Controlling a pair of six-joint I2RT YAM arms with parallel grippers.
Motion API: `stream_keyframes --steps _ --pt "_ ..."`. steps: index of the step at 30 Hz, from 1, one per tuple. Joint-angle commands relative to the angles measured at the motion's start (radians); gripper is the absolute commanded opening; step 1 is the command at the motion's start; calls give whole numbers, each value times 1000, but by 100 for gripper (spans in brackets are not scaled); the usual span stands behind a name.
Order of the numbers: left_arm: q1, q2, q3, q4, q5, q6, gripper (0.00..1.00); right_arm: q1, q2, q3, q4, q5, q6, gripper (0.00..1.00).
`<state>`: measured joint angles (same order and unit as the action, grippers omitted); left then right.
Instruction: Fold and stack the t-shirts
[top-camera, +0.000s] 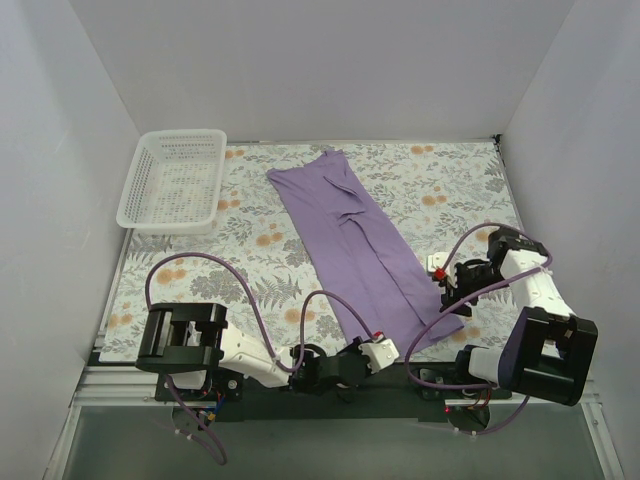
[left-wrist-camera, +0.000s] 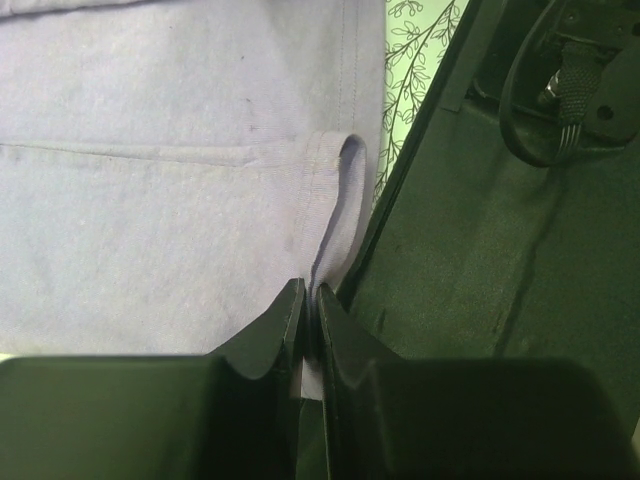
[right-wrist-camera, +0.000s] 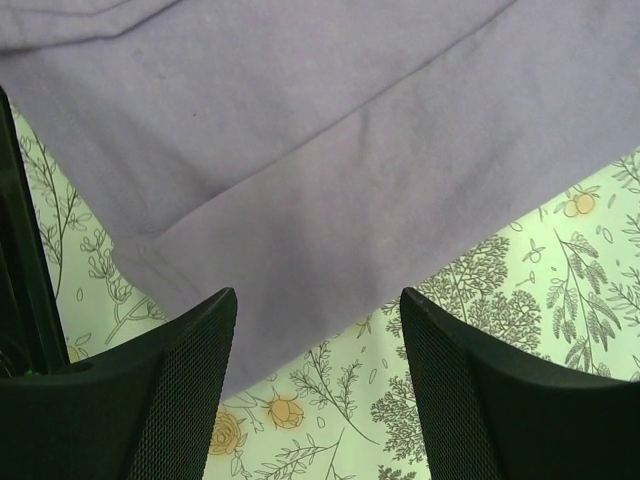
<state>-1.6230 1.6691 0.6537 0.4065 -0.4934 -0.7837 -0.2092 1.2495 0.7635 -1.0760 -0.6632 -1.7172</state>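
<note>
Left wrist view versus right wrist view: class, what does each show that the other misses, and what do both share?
Only the left wrist view shows the left gripper shut on a fold of the lavender-purple cotton t-shirt, beside a dark base plate with a black cable. Only the right wrist view shows the right gripper, open over the shirt's edge. Both show the shirt and the floral-patterned table cover.
</note>
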Motion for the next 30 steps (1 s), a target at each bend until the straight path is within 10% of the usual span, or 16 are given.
stream_keyframes --steps 1,30 --pt "12 -62 -15 32 10 -15 0 -6 -27 -38 -84 53 -177 72" --pt "37 -55 -31 68 47 -72 0 8 -56 -273 73 238 -314 46"
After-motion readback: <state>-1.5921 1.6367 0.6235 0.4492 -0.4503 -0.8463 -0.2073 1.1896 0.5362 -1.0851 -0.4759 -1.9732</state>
